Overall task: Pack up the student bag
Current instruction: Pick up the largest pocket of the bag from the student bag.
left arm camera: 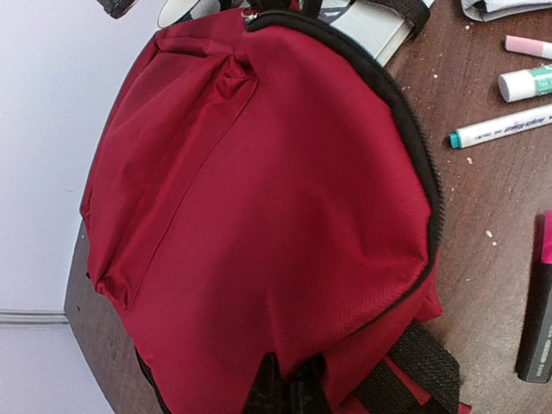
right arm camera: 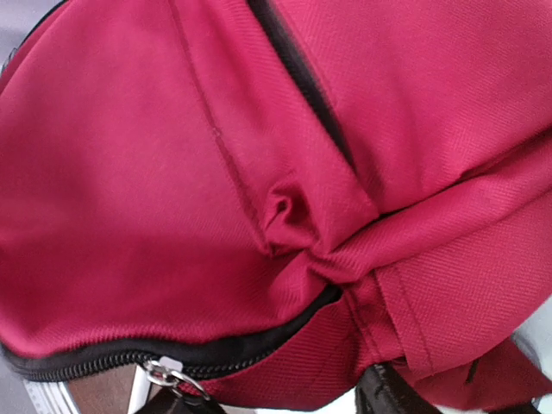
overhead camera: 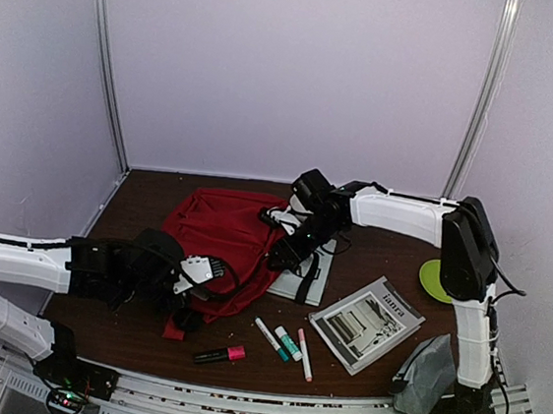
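Packing is barely getting under way, by the look of the table (overhead camera: 391,247). Along its near edge a pink highlighter (overhead camera: 219,355) and three markers (overhead camera: 288,344) are lying loose. To their right a printed booklet (overhead camera: 365,323) and a grey pouch (overhead camera: 424,373) are also waiting outside the backpack (overhead camera: 223,229). Nothing can be seen going into the backpack yet, so every loose item appears to be left to pack.

The red backpack is lying flat in the middle of the table, its black straps trailing toward the near side. The left gripper (left arm camera: 289,390) is reaching in from the left, its fingers pressed tight together on the backpack's near edge. It is apparently pinching the red fabric just beside the straps.

Farther back, the right gripper (overhead camera: 283,253) is hovering at the backpack's far right side. It is close above the black zipper line and its metal zipper pull (right arm camera: 161,374). Its fingers are only just showing at the bottom of the wrist view, so how wide they are standing cannot be told, but they are holding nothing.

A pale notebook (overhead camera: 305,281) is resting partly under the backpack's right edge. A green disc (overhead camera: 434,280) is sitting well apart on the right.
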Robot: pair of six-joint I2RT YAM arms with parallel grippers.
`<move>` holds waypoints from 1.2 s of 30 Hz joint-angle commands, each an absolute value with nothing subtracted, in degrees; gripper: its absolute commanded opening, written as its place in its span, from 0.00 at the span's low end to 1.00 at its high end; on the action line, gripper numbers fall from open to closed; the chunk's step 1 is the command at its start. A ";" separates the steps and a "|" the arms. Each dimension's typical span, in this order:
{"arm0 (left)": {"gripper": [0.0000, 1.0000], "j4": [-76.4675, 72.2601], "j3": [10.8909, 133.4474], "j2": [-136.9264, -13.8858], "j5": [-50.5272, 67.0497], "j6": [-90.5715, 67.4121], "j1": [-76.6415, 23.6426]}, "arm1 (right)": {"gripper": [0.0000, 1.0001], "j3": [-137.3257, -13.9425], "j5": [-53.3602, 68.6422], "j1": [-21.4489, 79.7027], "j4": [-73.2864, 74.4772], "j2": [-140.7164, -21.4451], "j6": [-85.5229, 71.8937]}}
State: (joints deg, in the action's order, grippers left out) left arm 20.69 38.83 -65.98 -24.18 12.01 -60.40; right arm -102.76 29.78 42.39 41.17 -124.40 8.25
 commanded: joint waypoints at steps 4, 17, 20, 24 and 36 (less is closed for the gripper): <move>0.00 24.41 45.83 -56.10 -24.49 0.15 -60.75 | 0.48 -128.93 27.09 43.73 44.93 -138.54 5.37; 0.00 23.66 44.93 -53.03 -36.92 -9.87 -58.65 | 0.52 -116.34 27.72 40.57 40.53 -121.10 15.97; 0.00 21.92 41.62 -50.94 -35.21 -12.52 -55.79 | 0.54 -99.61 29.92 40.96 33.06 -110.02 22.71; 0.00 19.03 40.00 -47.12 -33.05 -13.76 -53.71 | 0.48 -89.38 31.92 45.74 36.10 -103.12 39.85; 0.00 18.89 47.41 -45.59 -30.72 -13.74 -53.35 | 0.47 -92.97 16.33 62.78 28.39 -108.96 41.30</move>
State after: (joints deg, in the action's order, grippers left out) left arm 22.44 42.85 -46.68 -30.92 -12.78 -53.67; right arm -88.95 22.87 59.77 33.61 -106.85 41.89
